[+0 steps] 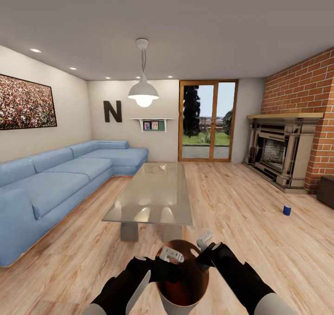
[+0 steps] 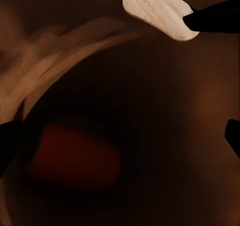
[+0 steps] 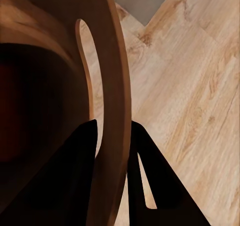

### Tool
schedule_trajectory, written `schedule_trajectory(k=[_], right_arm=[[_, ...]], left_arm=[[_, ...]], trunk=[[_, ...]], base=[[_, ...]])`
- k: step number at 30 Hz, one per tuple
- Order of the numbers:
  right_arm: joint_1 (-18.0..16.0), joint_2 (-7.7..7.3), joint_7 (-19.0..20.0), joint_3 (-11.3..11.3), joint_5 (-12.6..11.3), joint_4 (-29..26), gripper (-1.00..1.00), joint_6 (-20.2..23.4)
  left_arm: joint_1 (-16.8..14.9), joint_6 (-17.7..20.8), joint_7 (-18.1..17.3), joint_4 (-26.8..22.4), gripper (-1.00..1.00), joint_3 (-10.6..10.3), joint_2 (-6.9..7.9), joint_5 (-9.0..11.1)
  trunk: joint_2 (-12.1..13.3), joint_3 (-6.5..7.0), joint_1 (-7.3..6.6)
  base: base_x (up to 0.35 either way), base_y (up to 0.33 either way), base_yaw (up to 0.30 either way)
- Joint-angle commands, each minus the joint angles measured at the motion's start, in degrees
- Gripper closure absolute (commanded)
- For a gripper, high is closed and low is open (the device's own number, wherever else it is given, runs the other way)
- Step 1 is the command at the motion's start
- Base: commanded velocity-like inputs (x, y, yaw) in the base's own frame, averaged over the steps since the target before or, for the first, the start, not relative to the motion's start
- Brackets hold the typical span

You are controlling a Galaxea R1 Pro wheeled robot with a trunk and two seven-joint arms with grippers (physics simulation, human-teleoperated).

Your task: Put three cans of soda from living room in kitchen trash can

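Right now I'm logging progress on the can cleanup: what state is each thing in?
Wooden bin: upright, held between both arms in front of the robot.
Red can: lying inside the bin, blurred.
Blue can: upright on the floor near the fireplace, not collected.
Right pincer: shut on the bin's rim.
Left pincer: at the bin's rim, grip unclear.

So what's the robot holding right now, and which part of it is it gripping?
The right gripper pinches the rim of a brown wooden bin, fingers either side of the wall beside its handle slot. The left gripper sits over the bin's mouth; its hold cannot be told.
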Motion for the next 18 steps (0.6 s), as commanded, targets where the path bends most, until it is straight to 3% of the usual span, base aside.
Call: schedule_trajectory(k=[1, 18], right_arm=[[0.0, -0.91, 0.3, -0.1, 1.8, 0.0, 1.00, -0.2], [0.0, -0.91, 0.0, -0.1, 1.8, 0.5, 1.00, -0.2]], left_arm=[[0.0, 0.0, 0.3, -0.3, -1.00, 0.1, 3.49, -1.2], [0.1, 1.6, 0.2, -3.8, -1.00, 0.1, 3.64, -1.2]], trunk=[[0.0, 0.01, 0.00], [0.0, 0.01, 0.00]], base=[[0.000, 0.000, 0.000], [0.000, 0.000, 0.000]])
